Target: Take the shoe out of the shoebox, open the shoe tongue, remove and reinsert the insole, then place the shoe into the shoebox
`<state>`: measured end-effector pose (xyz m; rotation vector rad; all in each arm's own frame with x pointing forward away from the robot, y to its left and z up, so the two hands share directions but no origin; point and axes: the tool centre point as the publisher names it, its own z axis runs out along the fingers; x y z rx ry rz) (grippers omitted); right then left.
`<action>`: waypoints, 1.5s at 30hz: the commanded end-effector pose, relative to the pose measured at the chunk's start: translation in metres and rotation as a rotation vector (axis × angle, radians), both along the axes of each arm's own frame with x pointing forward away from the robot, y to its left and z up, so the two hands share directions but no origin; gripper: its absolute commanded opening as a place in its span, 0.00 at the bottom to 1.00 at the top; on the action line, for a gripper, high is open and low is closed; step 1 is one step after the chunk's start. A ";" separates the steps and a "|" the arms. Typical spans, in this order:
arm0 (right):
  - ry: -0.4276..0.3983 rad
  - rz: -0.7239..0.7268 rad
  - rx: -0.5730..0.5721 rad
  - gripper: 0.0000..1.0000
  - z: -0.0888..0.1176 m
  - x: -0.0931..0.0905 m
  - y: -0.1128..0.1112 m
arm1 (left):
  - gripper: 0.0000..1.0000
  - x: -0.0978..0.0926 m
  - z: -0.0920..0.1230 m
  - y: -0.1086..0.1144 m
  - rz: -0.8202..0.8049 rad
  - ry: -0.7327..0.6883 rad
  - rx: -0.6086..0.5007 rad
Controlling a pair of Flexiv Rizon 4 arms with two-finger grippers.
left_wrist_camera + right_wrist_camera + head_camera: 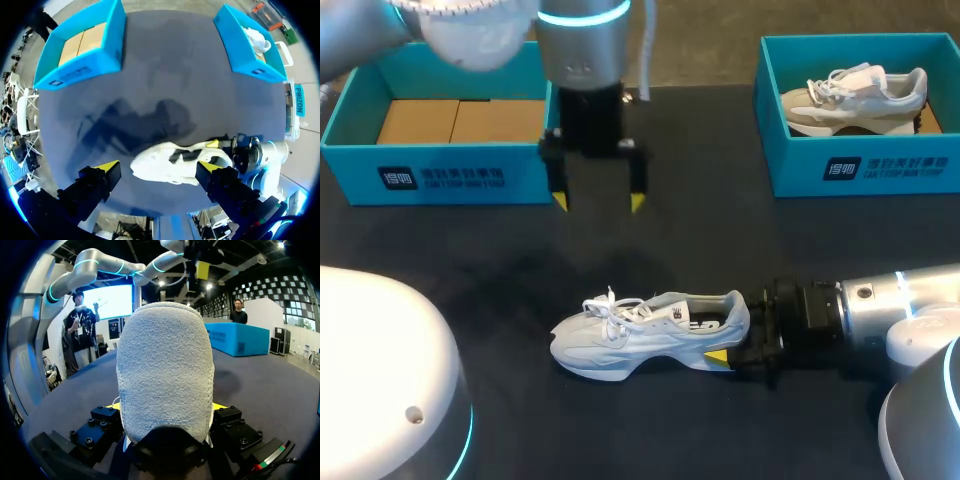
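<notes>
A light grey-white shoe [640, 335] stands on its sole on the dark table, toe toward my left and laces loose. My right gripper [730, 345] holds its heel from the right, one finger on each side. In the right wrist view the fuzzy heel [165, 370] fills the space between the fingers of this gripper [166, 407]. My left gripper [599, 201] hangs open above the table, behind the shoe and well clear of it. From the left wrist view the shoe [170, 162] lies far below, between that gripper's [159, 166] spread yellow tips.
A blue shoebox [440, 180] with a bare cardboard floor stands at the back left. Another blue shoebox [860, 170] at the back right holds a second, beige shoe [855, 98]. Dark tabletop [720, 230] lies between the boxes and the shoe.
</notes>
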<state>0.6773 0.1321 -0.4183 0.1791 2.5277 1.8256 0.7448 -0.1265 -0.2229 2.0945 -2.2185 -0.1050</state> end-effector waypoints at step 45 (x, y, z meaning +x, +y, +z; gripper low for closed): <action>-0.001 -0.002 -0.002 0.00 0.000 -0.001 0.001 | 1.00 -0.083 -0.088 -0.100 0.073 0.142 0.207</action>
